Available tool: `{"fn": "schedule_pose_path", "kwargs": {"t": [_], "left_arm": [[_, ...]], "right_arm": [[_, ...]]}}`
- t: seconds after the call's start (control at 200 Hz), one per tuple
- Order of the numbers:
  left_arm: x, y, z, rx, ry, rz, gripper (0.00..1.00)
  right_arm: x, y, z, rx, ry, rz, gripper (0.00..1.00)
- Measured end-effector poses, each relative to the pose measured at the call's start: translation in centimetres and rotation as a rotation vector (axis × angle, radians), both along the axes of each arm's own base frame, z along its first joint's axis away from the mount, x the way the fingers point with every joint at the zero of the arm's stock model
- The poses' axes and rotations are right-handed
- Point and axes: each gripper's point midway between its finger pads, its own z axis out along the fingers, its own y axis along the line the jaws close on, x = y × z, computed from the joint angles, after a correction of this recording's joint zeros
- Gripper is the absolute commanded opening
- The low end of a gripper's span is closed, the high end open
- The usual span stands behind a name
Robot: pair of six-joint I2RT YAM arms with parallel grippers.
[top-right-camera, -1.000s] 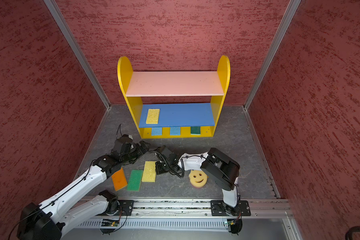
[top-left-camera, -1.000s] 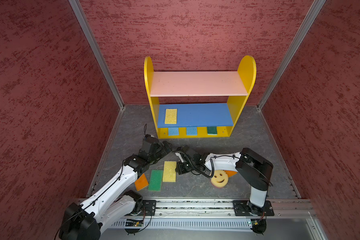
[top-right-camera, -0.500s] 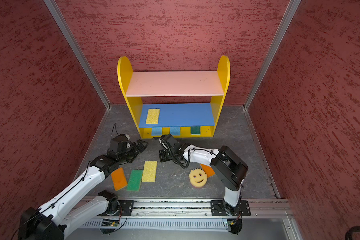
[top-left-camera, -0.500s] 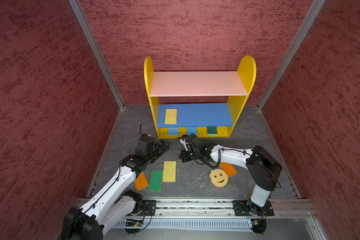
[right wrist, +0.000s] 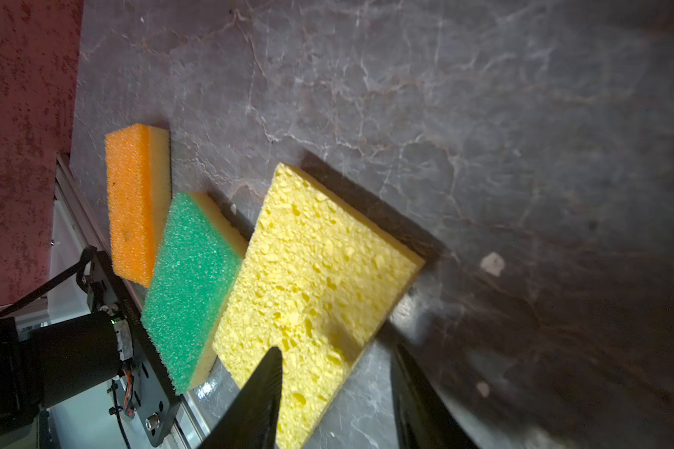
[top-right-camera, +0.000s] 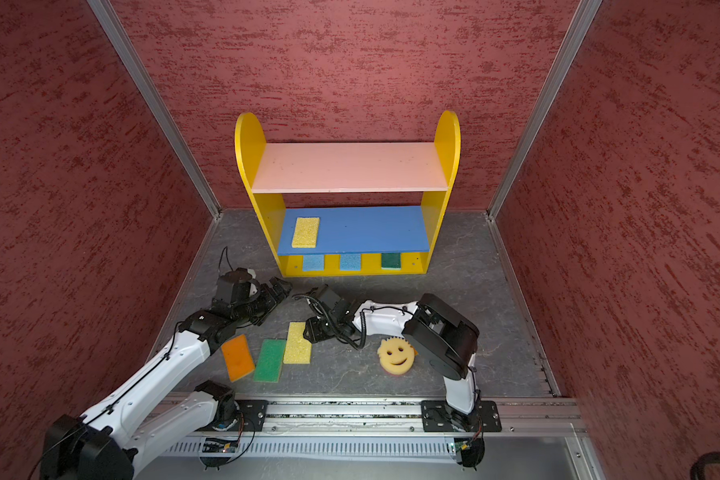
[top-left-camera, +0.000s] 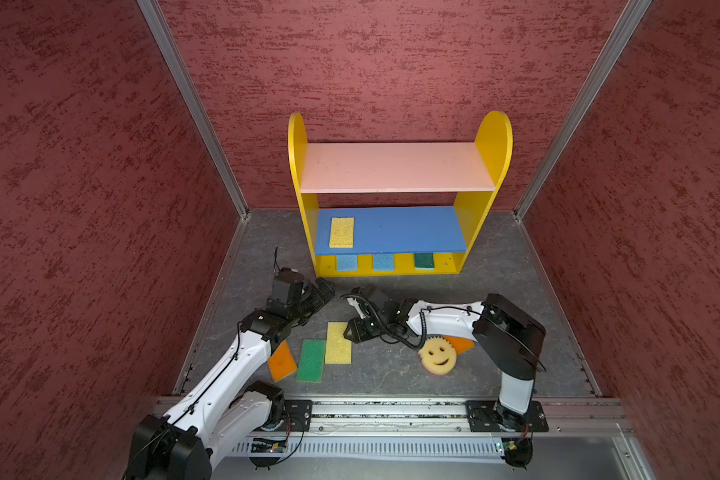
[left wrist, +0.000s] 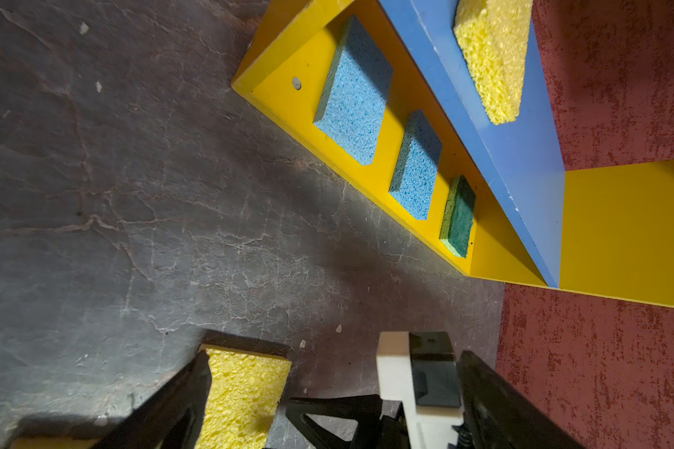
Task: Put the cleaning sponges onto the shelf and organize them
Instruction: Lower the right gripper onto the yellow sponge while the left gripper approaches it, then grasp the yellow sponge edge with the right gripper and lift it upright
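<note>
The shelf [top-left-camera: 395, 166] stands at the back. A yellow sponge [top-left-camera: 341, 232] lies on its blue board; two blue sponges [top-left-camera: 346, 262] [top-left-camera: 383, 262] and a green one [top-left-camera: 424, 260] lie on its base. On the floor lie an orange sponge [top-left-camera: 282, 361], a green one [top-left-camera: 311, 360], a yellow one [top-left-camera: 338, 343], the smiley sponge [top-left-camera: 437, 354] and another orange one [top-left-camera: 462, 343], half under my right arm. My right gripper [right wrist: 335, 369] is open, low over a corner of the yellow floor sponge [right wrist: 316, 272]. My left gripper [top-left-camera: 323, 291] is open and empty, between the floor sponges and the shelf.
Red textured walls close in the left, back and right sides. A metal rail [top-left-camera: 391, 411] with both arm bases runs along the front edge. My two grippers sit close together, and a white-and-black part of the right gripper [left wrist: 405, 369] shows between my left jaws.
My right gripper swung toward the shelf, then came back down to the edge of the yellow floor sponge, and its jaws opened. The left arm barely shifted.
</note>
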Motion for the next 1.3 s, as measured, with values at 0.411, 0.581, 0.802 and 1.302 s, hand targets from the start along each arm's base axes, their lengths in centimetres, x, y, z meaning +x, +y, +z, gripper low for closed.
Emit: {"fn": "schedule_pose_path", "kwargs": {"t": [0.411, 0.581, 0.802, 1.302], "left_arm": [[0.3, -0.1, -0.3, -0.003, 0.009, -0.001, 0.98], [0.2, -0.1, -0.3, -0.008, 0.009, -0.005, 0.98], [0.0, -0.8, -0.3, -0.009, 0.006, -0.047, 0.97], [0.1, -5.2, 1.3, -0.056, -0.031, -0.209, 0.99]], "right_arm": [[0.8, 1.3, -1.3, -0.009, 0.013, 0.007, 0.0], [1.5, 0.9, -1.2, -0.012, -0.004, 0.01, 0.0], [5.8, -2.5, 1.6, -0.003, -0.063, -0.07, 0.0], [10.3, -7.0, 13.4, 0.151, -0.273, -0.167, 0.0]]}}
